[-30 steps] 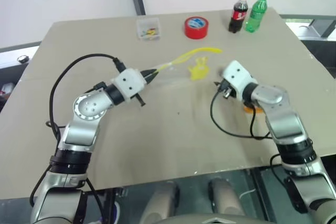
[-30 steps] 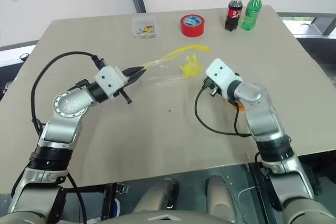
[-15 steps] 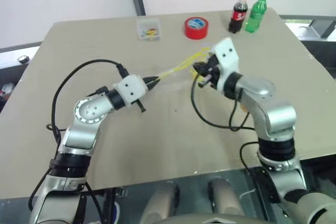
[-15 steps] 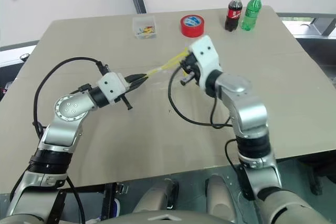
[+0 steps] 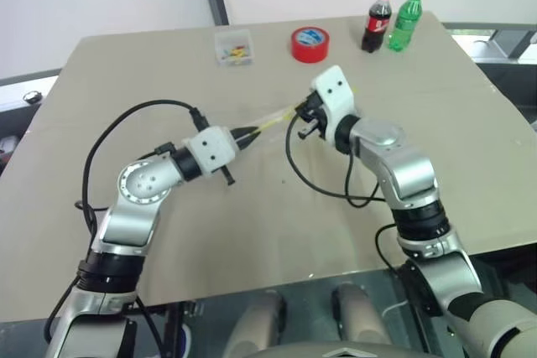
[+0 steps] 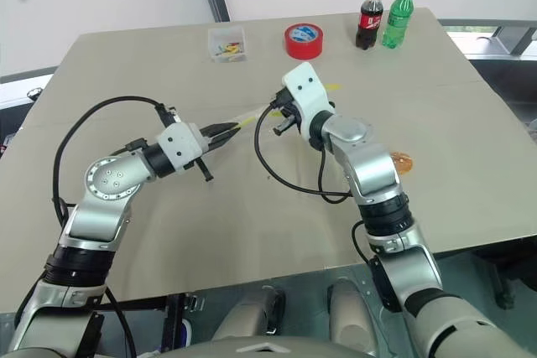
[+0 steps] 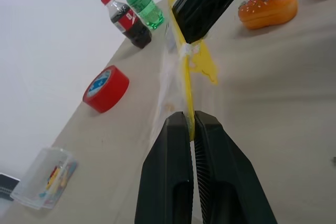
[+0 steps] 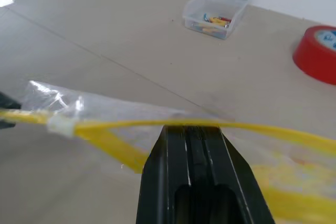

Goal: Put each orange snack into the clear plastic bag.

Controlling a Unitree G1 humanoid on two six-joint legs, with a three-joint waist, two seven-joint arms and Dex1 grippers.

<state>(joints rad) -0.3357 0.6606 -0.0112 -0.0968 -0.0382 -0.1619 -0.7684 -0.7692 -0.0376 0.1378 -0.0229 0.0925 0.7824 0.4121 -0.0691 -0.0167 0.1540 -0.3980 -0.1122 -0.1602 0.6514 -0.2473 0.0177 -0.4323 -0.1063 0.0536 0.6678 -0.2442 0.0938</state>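
The right hand (image 6: 277, 112) has been swung leftward to the clear plastic bag (image 7: 181, 72); its yellow strip is pinched only by the left hand (image 6: 225, 131) opposite. Limp and slippery, the bag is best gripped at the strip.

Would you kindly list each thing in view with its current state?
clear plastic bag: held up in the left gripper by its yellow strip
left gripper: shut on the bag's strip
right gripper: shut, against the bag's strip
orange snack: lying on the table, outside the bag
cola bottle: upright, capped
green bottle: upright, capped
small clear box: open
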